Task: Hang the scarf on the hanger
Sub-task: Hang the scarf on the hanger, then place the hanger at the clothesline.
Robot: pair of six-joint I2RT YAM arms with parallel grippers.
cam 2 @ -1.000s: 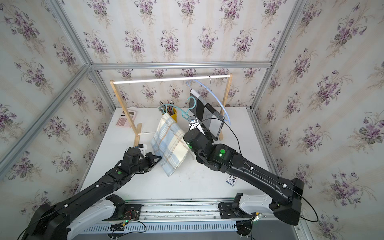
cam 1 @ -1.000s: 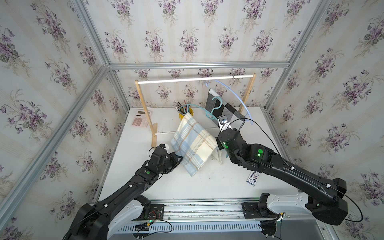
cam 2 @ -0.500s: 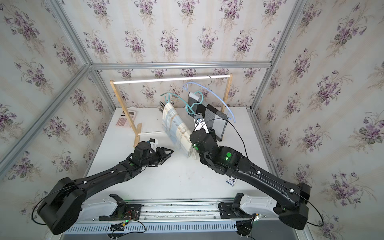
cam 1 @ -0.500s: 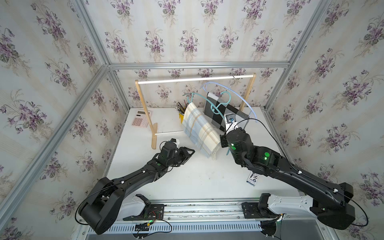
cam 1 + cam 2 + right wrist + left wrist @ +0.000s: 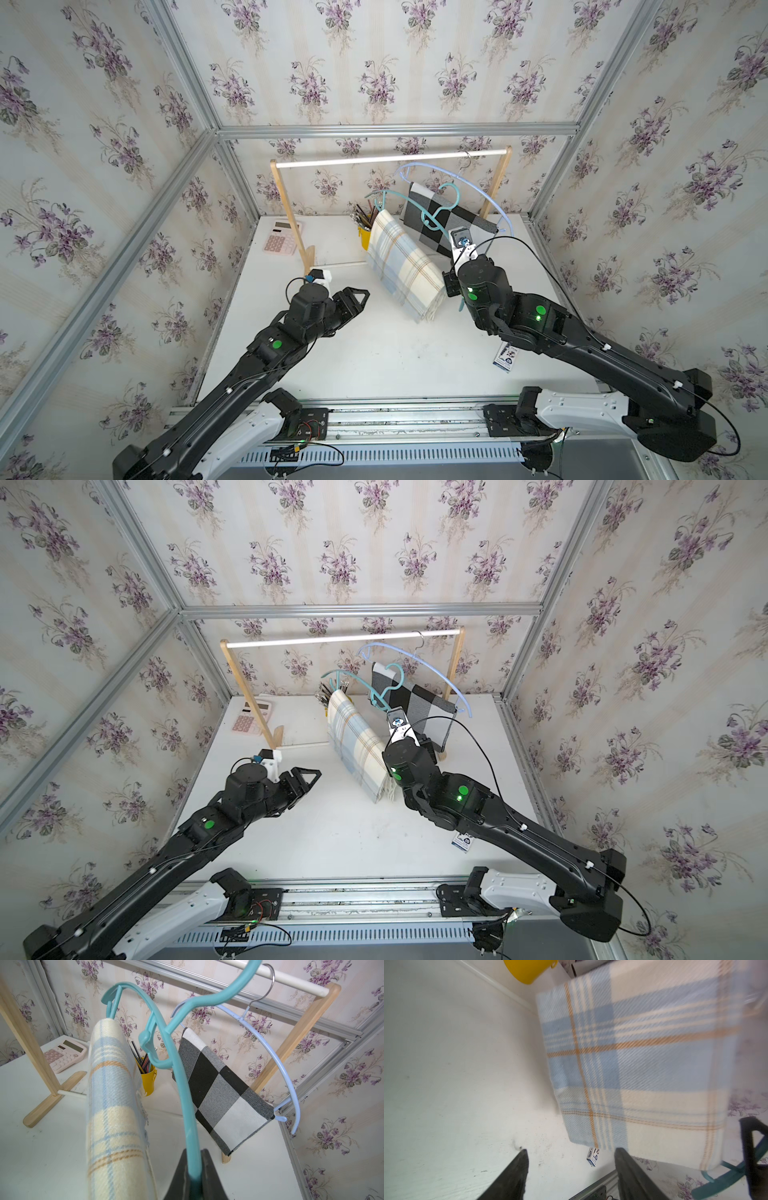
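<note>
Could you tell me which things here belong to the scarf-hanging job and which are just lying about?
Job: plaid scarf, teal hanger, right tool gripping it.
Lying about: pink calculator, yellow pencil cup, hung checked scarf, small carton.

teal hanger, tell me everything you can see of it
The teal hanger looks like smooth moulded plastic: a curved hook, two sloping shoulders and a lower bar. It is off the rail, held tilted above the table, one shoulder clamped between the right fingers. The folded plaid scarf is draped over its bar and hangs down. The pale blue hanger hangs behind it; whether they touch is unclear.
</note>
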